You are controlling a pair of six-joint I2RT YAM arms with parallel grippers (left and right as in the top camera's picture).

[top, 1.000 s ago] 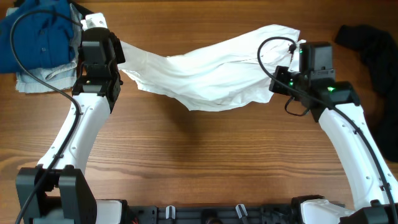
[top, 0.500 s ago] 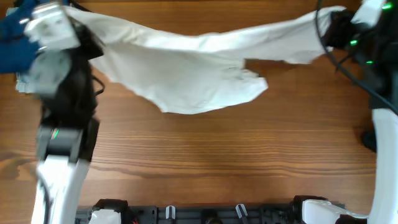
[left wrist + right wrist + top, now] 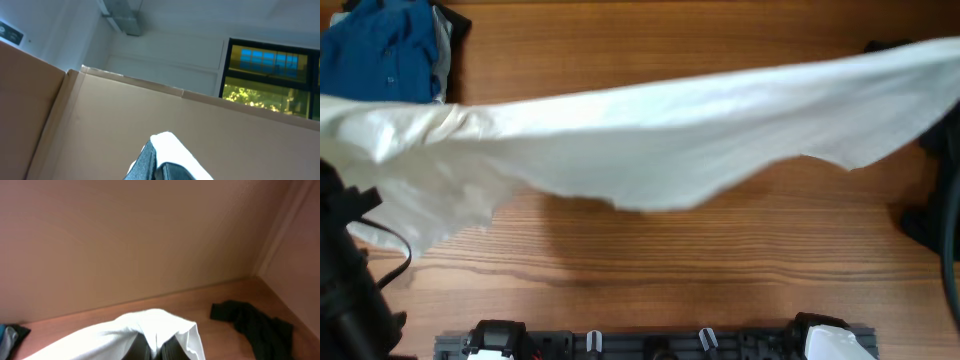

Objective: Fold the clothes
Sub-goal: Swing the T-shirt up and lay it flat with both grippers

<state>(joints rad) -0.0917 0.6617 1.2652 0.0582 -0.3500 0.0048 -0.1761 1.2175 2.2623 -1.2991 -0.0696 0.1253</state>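
Observation:
A white garment (image 3: 640,130) hangs stretched wide high above the wooden table (image 3: 650,260), filling the overhead view from left edge to right edge. My left gripper (image 3: 159,157) is shut on a white corner of it and points up at a cardboard wall. My right gripper (image 3: 161,349) is shut on the other end; white cloth (image 3: 150,325) drapes over its fingers. Both grippers lie outside the overhead view; only part of the left arm (image 3: 345,280) shows at the lower left.
A blue garment (image 3: 380,50) lies at the back left corner. A black garment (image 3: 250,322) lies at the back right, also in the overhead view (image 3: 880,47). Cardboard walls (image 3: 100,125) stand behind the table.
Both arms have lifted and pulled apart, raising the white garment toward the camera and stretching it out wide. The grippers have left the overhead view.

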